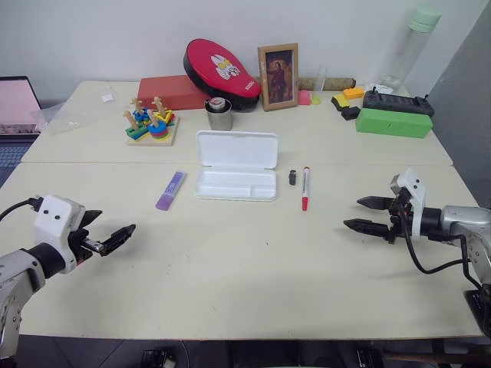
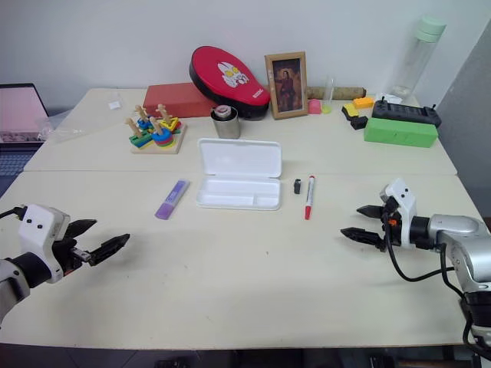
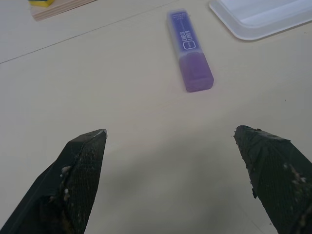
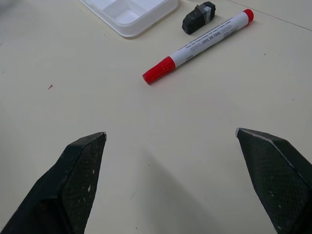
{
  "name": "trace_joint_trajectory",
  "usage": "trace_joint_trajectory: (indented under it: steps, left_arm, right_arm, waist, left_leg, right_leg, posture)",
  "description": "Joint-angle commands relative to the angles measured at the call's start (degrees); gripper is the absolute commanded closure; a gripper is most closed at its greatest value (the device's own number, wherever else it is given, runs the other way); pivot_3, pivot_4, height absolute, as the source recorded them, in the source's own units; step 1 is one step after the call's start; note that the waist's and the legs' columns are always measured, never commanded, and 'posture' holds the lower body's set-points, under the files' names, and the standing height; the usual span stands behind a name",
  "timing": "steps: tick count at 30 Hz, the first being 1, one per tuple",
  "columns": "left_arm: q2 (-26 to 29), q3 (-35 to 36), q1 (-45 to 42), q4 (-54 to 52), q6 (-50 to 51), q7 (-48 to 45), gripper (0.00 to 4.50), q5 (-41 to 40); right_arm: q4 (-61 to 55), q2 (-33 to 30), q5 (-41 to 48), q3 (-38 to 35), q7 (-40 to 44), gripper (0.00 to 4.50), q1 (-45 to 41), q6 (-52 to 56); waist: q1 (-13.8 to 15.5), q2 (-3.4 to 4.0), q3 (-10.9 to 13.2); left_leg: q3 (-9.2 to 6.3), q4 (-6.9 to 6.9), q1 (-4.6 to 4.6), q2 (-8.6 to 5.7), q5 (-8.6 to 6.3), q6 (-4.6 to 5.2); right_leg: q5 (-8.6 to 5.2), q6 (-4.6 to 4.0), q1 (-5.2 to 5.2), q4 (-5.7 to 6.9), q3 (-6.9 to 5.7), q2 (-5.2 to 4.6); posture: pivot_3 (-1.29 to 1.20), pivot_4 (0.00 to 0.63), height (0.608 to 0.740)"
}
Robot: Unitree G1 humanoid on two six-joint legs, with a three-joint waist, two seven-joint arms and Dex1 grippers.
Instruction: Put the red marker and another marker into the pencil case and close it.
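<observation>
On the purple marker [image 3: 189, 51], lying left of the case [image 1: 236, 165], a small label is printed on the barrel — "CHECK LINER" can be read there in the left wrist view. A line of black print runs along the white barrel of the red marker [image 4: 199, 46], right of the case, but it is too small to be made out — no word is legible.
</observation>
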Motion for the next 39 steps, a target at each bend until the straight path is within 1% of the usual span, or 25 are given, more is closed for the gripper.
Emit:
trace_joint_trajectory:
  steps: [1, 4, 20, 23, 26, 35, 37, 39]
  left_arm:
    - [0.77, 2.76, 0.02, -0.17, -0.51, -0.54, 0.0, 0.0]
    - [1.38, 2.57, 0.03, -0.53, 0.21, -0.42, 0.0, 0.25]
    - [1.06, 1.45, -0.68, -0.49, 0.04, -0.75, 0.0, 0.68]
    - [0.46, 1.54, -0.92, -1.03, -0.32, -0.35, 0.0, 0.75]
    - [-0.2, 1.25, -1.11, -1.73, -0.16, 0.18, 0.0, 0.6]
    - [-0.04, 1.1, -0.95, -2.05, 0.33, -0.07, 0.0, 0.52]
    - [-0.18, 1.56, -1.5, -2.65, 0.28, -0.7, 0.0, -0.66]
    - [-0.65, 1.5, -2.57, -3.78, 0.65, -1.39, 0.0, -2.6]
  right_arm:
    - [-1.11, -0.37, -0.04, -0.56, 0.37, 0.03, -0.72, -0.85]
    - [-1.26, -0.43, 0.04, -0.67, 0.39, 0.03, -0.55, -0.83]
    - [-1.61, -0.35, 0.38, -0.02, 0.74, 0.03, -1.0, -0.32]
    - [-1.05, -0.34, -0.29, 1.17, 1.07, 0.03, -1.61, -0.9]
    - [-1.34, -0.63, 0.26, 0.87, 1.07, 0.03, -2.33, -0.26]
    - [-3.19, -0.91, 1.32, 0.74, 1.15, 0.03, -2.09, 0.73]
    - [-4.64, -0.6, 2.69, 1.08, 2.27, 0.03, -3.4, 1.38]
    - [-5.12, 1.55, 3.7, 2.38, 2.63, 0.03, -7.13, 1.69]
  waist:
    - [0.02, 0.0, 0.0]
    - [0.03, 0.0, 0.0]
    - [0.02, 0.0, 0.0]
    - [0.01, 0.0, 0.0]
    - [0.0, 0.0, 0.0]
    - [0.02, 0.0, 0.0]
    - [0.02, 0.0, 0.0]
    - [-0.08, 0.0, 0.0]
  left_leg:
    - [0.0, 0.0, 0.0, 0.0, 0.0, 0.0]
    - [0.0, 0.0, 0.0, 0.0, 0.0, 0.0]
    - [0.0, 0.01, 0.0, 0.0, 0.0, 0.0]
    - [0.0, 0.01, 0.0, 0.0, 0.0, 0.0]
    - [0.0, 0.02, 0.0, 0.0, 0.0, 0.0]
    - [-0.01, 0.04, 0.0, 0.0, 0.0, 0.0]
    - [-0.01, 0.04, 0.0, 0.0, 0.0, 0.0]
    - [-0.01, 0.04, 0.0, 0.0, 0.0, 0.0]
  right_leg:
    - [0.0, 0.0, 0.0, 0.0, 0.0, 0.0]
    - [0.0, 0.0, 0.0, 0.0, 0.0, 0.0]
    - [0.0, 0.0, 0.0, 0.02, 0.0, 0.0]
    - [0.0, 0.0, 0.0, 0.02, 0.0, 0.0]
    - [0.0, 0.0, 0.0, 0.02, 0.0, 0.0]
    - [0.0, 0.0, 0.01, 0.04, 0.0, 0.0]
    - [0.0, 0.0, 0.01, 0.04, 0.0, 0.0]
    - [0.0, 0.0, 0.01, 0.05, 0.0, 0.0]
  posture:
    - [0.0, 0.15, 0.74]
    - [0.0, 0.15, 0.74]
    - [0.0, 0.15, 0.74]
    - [0.0, 0.15, 0.74]
    - [0.0, 0.15, 0.74]
    - [0.0, 0.15, 0.74]
    - [0.0, 0.15, 0.74]
    - [0.0, 0.15, 0.74]
